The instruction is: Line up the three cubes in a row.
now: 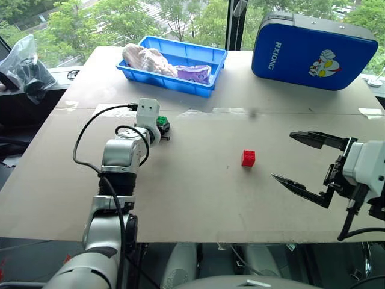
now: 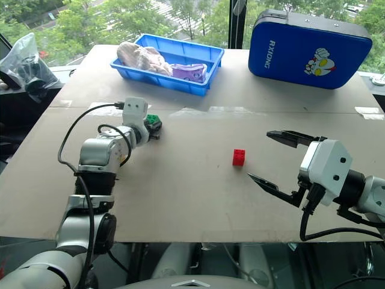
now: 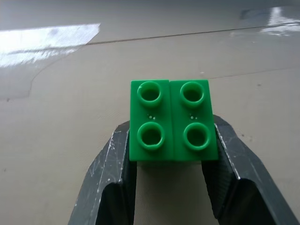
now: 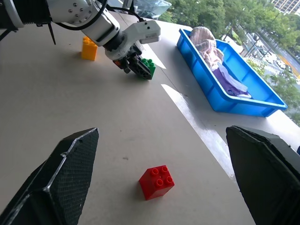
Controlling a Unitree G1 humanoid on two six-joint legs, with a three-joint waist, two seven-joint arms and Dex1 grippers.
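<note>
The left gripper (image 3: 171, 159) is clamped on the green cube (image 3: 171, 120), which is being moved near the blue tray (image 1: 174, 63). The right gripper (image 1: 301, 165) hovers with fingers wide apart beside the red cube (image 1: 248, 158). The orange cube (image 4: 89, 48) stands behind the left arm.

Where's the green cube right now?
The green cube is at the table's left side, clamped in the left gripper, below the blue tray.

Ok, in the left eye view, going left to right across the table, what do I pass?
Left gripper shut on the green cube → red cube → open right gripper.
</note>
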